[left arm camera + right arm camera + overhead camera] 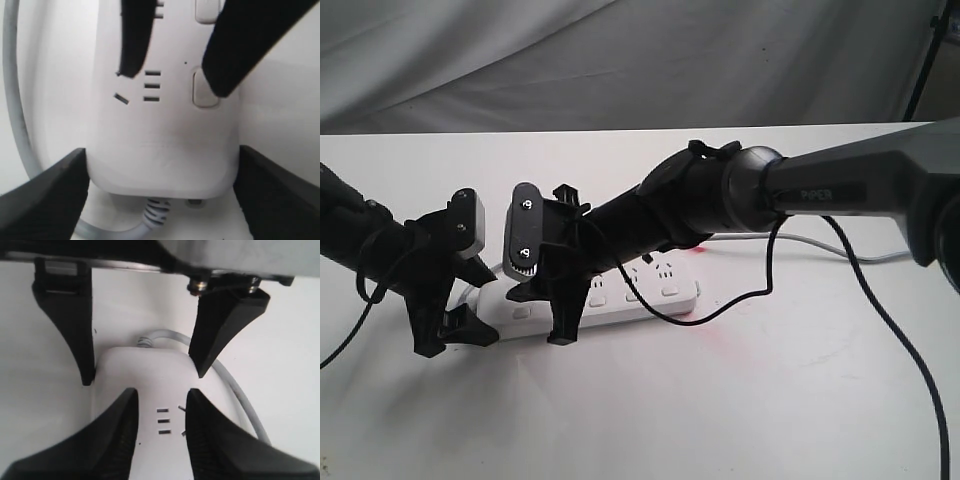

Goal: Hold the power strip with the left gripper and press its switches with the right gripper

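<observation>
left gripper clamped across power strip at cord end, probably so it won't slide on counter. right gripper slightly open, empty, one tip just above end switch – not pressing.

My left gripper is black with a pale grey pad; the power strip is white, its cord grey.

Your left fingers hug both sides of the power strip end; no gap there. Right fingers crowd in just above the strip, close beside them. Grey cord curls outside one left finger. Right arm overhangs the strip behind its fingers. Table away from both sets: open.
</observation>
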Robot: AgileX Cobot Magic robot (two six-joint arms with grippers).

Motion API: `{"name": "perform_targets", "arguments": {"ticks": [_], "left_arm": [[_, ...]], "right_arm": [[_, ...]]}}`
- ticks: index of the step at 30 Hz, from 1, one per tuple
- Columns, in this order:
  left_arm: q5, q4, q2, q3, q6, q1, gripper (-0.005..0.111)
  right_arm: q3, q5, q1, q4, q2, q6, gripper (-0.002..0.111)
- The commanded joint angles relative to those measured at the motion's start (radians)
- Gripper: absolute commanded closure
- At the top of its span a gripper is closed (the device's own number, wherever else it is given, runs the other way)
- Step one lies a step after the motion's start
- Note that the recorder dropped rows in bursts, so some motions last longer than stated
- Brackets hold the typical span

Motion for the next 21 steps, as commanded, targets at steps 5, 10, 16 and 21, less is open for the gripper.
{"name": "perform_targets", "arguments": {"ticks": [5,10,16,21], "left_arm": [[0.009,0.000,-0.001,-0.007,-0.003,-0.004,0.037],[0.009,0.000,-0.001,-0.007,-0.005,-0.004,0.037],[0.009,0.000,-0.001,-0.007,-0.005,-0.004,0.037],[0.009,0.000,-0.001,-0.007,-0.003,-0.004,0.037]], "right_arm": [[-0.006,0.007,0.005,-0.001,0.018,-0.022,0.077],[-0.006,-0.005,0.005,-0.005,0.021,-0.022,0.077],[-0.006,-0.005,0.005,-0.005,0.021,-0.022,0.077],[-0.006,-0.020,0.016,0.003,0.024,-0.022,0.077]]}}
